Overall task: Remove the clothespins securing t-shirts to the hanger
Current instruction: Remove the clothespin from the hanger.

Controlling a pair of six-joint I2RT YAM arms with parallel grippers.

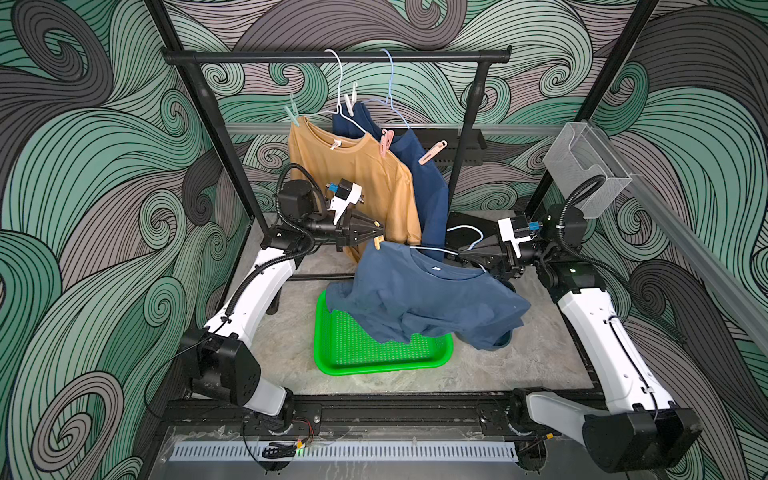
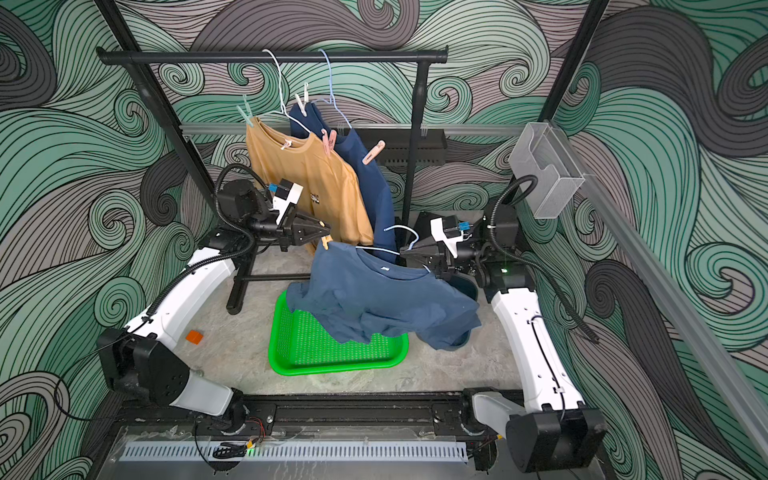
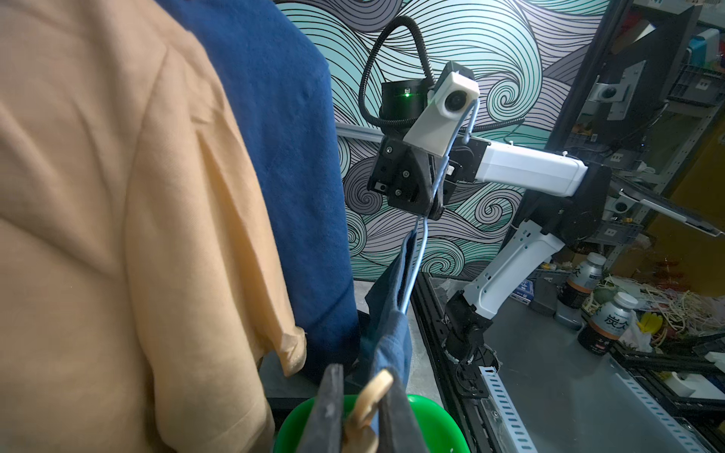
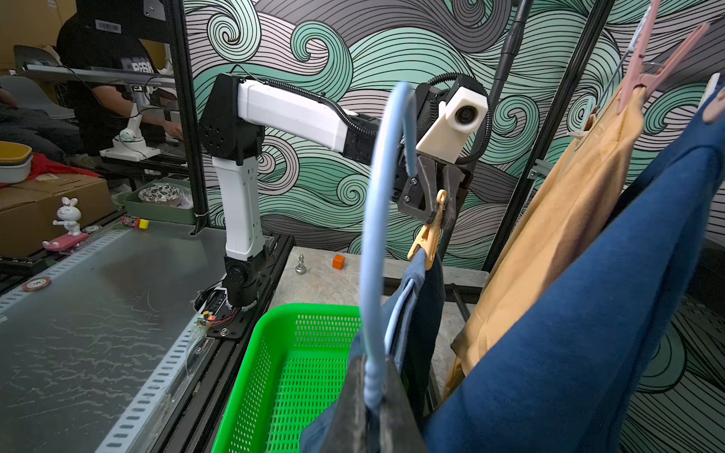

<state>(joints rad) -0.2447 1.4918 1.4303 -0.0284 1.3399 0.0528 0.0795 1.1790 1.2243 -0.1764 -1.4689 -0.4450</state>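
Closest to the left wrist lens, the left gripper [image 3: 359,376] was recorded pinched shut on the pastel-orange clothespin [image 3: 367,408], clipped to the blue t-shirt [image 3: 386,341]. From the right wrist, the right gripper [image 4: 372,388] was observed clamped on the light-blue hanger [image 4: 372,235] carrying that shirt. In a top view, the held peg was noted at the shirt's 10 o'clock shoulder. Four other clothespins [image 1: 386,141] were logged at 12 o'clock on the mustard tee [image 1: 365,183] and navy tee [image 1: 432,195]. The green basket [image 1: 332,365] was found at 6 o'clock.
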